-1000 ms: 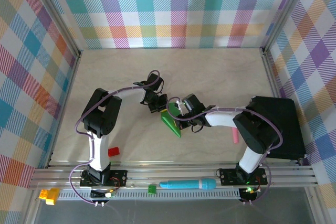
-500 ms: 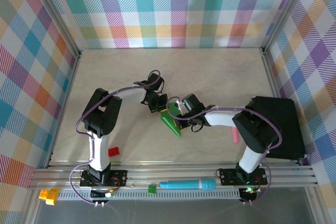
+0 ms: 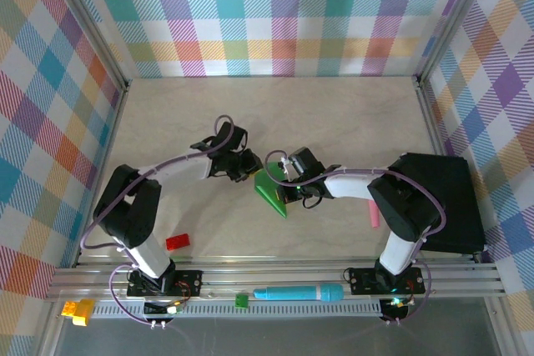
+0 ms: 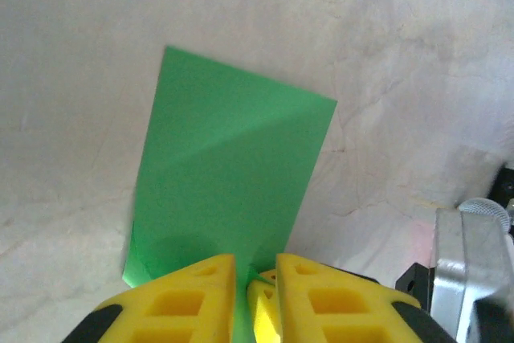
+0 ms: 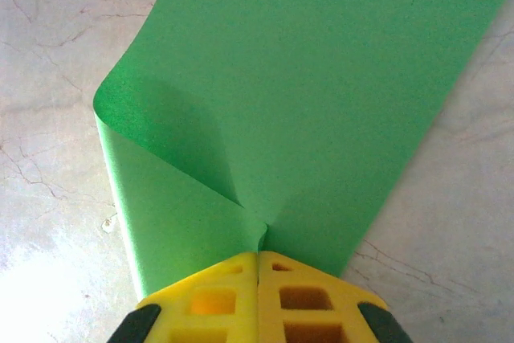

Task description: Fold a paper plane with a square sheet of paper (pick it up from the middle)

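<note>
1. Three things are counted on the near rail: one yellow block (image 3: pixel 77 312) at the left, one tiny green block (image 3: pixel 242 299), and one teal cylindrical marker (image 3: pixel 299 293) laid lengthwise.
2. Farther in, one flat red block (image 3: pixel 177 243) is seen on the pale, veined surface (image 3: pixel 334 114) at the left. One small pink stick (image 3: pixel 374 216) is seen at the right, near one black box (image 3: pixel 450 202).
3. One sheet of paper (image 3: pixel 271 191), thin, matt and bright green, is found mid-surface between the two hands. It is creased into a narrow shape with its point toward the near side, and one edge is curled over in the right wrist view. Its place is hardly changed from a second ago.
4. The right hand (image 5: pixel 258 259) is kept as it was: its yellow ribbed fingers are pressed together on the paper's edge.
5. The left hand (image 4: pixel 255 267) is raised above the paper's far-left end. Its fingers, closed a second ago, are now parted narrowly, with nothing in the gap. The left arm's elbow has been swung left and nearer.
6. Plaid walls (image 3: pixel 275 14) are seen at the far side.
</note>
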`<control>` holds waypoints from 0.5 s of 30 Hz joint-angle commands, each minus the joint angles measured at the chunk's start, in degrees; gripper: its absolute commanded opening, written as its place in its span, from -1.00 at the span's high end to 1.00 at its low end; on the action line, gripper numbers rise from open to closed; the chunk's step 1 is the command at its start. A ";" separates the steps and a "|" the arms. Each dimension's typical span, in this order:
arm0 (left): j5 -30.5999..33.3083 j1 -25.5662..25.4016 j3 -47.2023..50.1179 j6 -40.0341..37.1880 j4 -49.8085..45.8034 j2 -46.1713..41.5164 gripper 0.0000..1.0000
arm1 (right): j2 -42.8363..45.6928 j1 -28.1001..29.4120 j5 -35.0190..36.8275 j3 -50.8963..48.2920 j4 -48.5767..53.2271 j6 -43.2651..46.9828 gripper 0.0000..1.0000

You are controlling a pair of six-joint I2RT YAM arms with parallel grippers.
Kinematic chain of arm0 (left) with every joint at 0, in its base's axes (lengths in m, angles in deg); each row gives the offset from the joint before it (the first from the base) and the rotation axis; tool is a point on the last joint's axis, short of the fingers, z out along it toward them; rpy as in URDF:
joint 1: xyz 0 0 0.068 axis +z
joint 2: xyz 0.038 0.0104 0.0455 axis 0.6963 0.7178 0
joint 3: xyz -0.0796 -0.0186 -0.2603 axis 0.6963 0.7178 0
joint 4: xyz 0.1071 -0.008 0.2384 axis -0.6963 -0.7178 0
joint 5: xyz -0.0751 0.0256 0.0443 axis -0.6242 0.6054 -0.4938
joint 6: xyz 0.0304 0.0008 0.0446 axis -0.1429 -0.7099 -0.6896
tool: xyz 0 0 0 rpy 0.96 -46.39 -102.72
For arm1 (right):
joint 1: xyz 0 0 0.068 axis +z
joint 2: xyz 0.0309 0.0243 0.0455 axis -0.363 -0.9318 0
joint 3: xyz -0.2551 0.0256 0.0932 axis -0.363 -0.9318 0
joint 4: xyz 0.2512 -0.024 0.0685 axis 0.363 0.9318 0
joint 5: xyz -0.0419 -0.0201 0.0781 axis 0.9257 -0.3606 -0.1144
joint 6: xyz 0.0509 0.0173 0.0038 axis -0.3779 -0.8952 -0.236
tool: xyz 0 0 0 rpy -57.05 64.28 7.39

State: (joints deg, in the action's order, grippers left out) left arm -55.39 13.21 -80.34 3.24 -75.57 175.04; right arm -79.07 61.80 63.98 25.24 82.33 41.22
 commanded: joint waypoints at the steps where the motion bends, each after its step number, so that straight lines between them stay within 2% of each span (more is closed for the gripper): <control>1: -1.54 -1.95 5.31 8.54 8.08 -3.29 0.70 | -3.02 -0.34 1.11 -0.30 5.27 -1.09 1.00; 7: 2.48 -5.93 9.72 14.09 9.52 -7.41 0.84 | -3.09 -0.36 0.77 -0.40 4.86 -1.40 1.00; 15: 1.36 -9.48 10.11 17.51 15.07 -1.62 0.86 | -3.69 -0.43 0.67 0.09 5.35 -1.43 1.00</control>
State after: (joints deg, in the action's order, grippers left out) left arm -53.93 4.75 -70.79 18.08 -63.81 170.95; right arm -79.70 61.67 63.35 25.94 82.63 40.60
